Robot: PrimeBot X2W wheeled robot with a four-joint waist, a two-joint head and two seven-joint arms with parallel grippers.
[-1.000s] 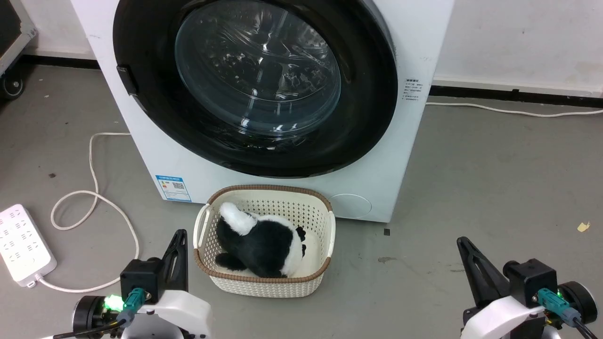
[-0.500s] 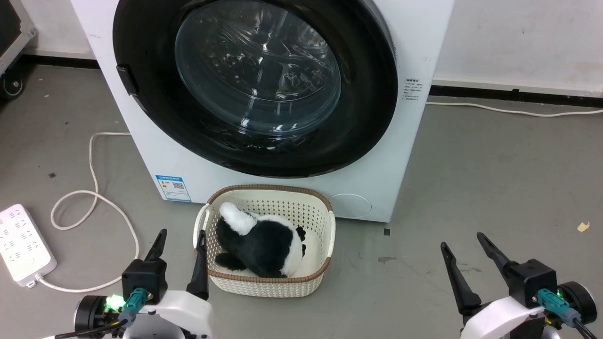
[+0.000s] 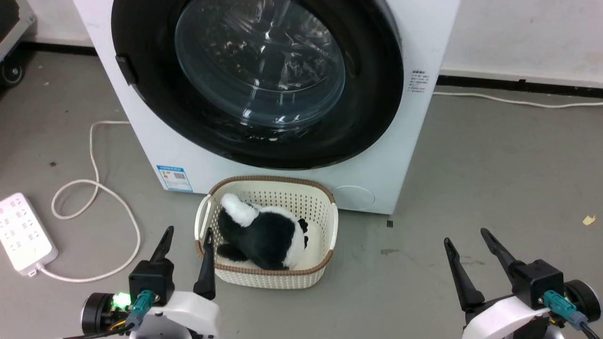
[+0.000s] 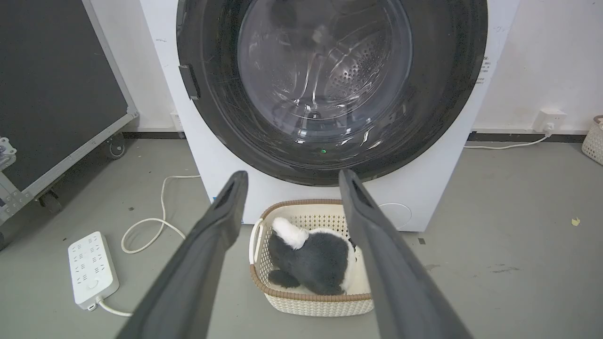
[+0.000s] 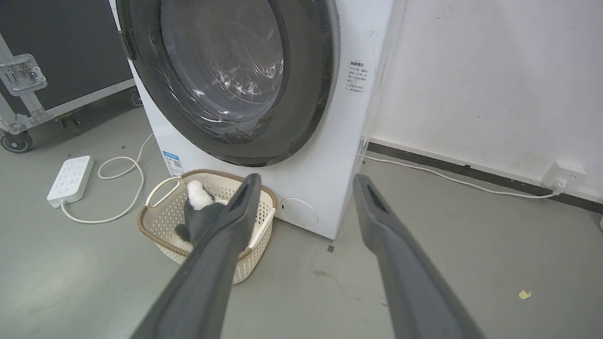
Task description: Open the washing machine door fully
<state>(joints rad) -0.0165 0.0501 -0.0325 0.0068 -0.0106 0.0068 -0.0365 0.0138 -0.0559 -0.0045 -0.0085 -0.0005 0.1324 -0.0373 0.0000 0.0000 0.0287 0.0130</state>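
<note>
Two dark, long-fingered grippers are seen at the near edge of the head view, both spread wide and holding nothing. The left gripper [image 3: 187, 231] is placed just beside the left handle of a cream perforated plastic basket [image 3: 268, 278] with a brown woven rim. The right gripper [image 3: 465, 235] is held over bare grey floor [image 3: 471, 165], well apart to the right.

Farther off, the large round washing machine door [image 3: 256, 70], a wide glossy black rim around a bulging clear glass bowl, is set flush against the front of the big white front-loading washing machine [image 3: 160, 141]; it is judged to be shut. A perforated steel drum can be made out through the glass.

The door is judged stiff and fairly heavy, with a slick rim that offers little purchase. A firm pull is probably needed to free the latch, after which an easy swing can be expected. Hard knocks on the glass are best avoided. The small black tab [image 3: 126, 69] on the rim's left edge is taken to be the place for a hold; the hinge cannot be seen.

A soft black-and-white plush toy [image 3: 264, 235] is lying in the basket, which stands close below the door. A white power strip [image 3: 23, 230] is lying on the floor at the left.
</note>
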